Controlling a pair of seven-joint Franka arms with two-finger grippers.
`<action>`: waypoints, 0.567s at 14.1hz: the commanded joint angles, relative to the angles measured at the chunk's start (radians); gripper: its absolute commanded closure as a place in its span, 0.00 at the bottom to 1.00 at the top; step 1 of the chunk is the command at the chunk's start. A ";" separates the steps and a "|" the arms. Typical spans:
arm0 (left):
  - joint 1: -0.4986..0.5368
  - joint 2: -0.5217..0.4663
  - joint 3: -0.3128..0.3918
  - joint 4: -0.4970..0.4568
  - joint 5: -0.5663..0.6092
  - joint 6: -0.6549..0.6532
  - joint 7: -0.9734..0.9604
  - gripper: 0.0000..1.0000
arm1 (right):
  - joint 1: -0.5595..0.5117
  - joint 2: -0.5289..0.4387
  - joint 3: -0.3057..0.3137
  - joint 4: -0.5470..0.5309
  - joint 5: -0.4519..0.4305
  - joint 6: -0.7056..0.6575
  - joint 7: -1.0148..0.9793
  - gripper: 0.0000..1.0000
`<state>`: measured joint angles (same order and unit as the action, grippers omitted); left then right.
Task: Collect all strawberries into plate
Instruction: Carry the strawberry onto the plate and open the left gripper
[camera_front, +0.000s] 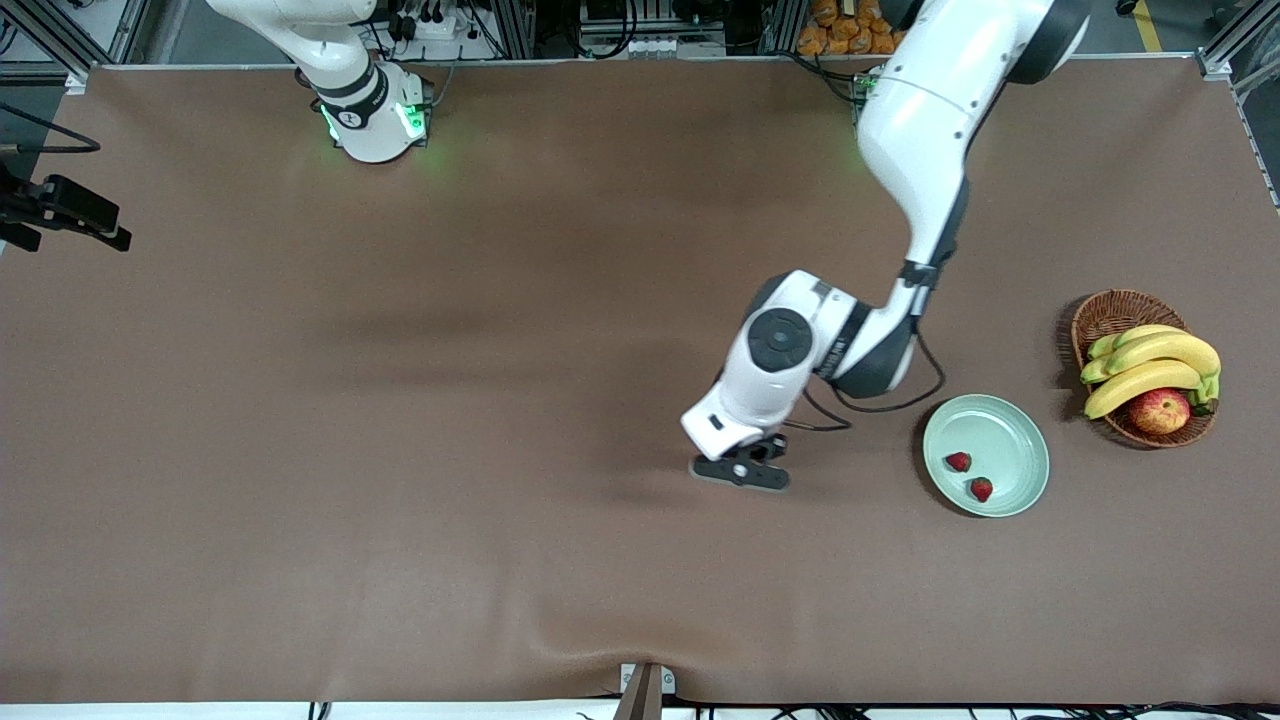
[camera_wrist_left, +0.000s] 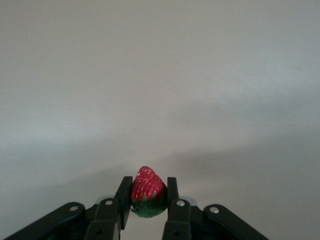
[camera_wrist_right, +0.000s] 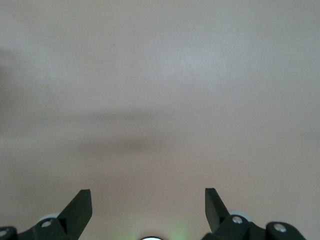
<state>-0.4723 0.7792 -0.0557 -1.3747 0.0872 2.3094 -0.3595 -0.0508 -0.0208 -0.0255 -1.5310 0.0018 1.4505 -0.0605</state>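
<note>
Left gripper (camera_wrist_left: 148, 200) is pinching a strawberry (camera_wrist_left: 148, 198) right now, fingers closed snug on either side of it, red tip sticking out and the green cap tucked down between the pads. From where I'm standing the left gripper (camera_front: 741, 470) is hanging low over bare brown table (camera_front: 400, 450), off to the side of the plate (camera_front: 1020, 430) toward the right arm's end. You can't actually spot the berry from the front camera since the wrist is covering it.

That plate is pale mint green, sitting near the left arm's end of the table, and it's already holding two more strawberries, one (camera_front: 958, 461) a bit farther from the front camera and one (camera_front: 981, 489) a bit nearer, close together but not touching.

Just beside the plate, closer still to the left arm's end, a wicker basket (camera_front: 1105, 312) is carrying bananas (camera_front: 1150, 365) and an apple (camera_front: 1159, 410).

Right gripper (camera_wrist_right: 148, 205) is sitting wide open with nothing in it, just plain table under it, and that arm is simply waiting, up by its base.
</note>
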 joint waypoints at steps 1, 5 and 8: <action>0.114 -0.072 -0.033 -0.052 0.019 -0.054 0.117 0.97 | -0.003 -0.004 -0.002 -0.001 0.018 -0.002 0.024 0.00; 0.254 -0.172 -0.050 -0.174 0.016 -0.070 0.276 0.96 | -0.009 0.004 -0.004 0.009 0.012 -0.001 0.022 0.00; 0.368 -0.238 -0.053 -0.285 0.016 -0.071 0.405 0.94 | -0.015 0.004 -0.004 0.009 0.004 0.001 0.018 0.00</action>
<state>-0.1712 0.6289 -0.0886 -1.5379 0.0872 2.2397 -0.0124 -0.0567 -0.0180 -0.0287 -1.5308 0.0014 1.4526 -0.0487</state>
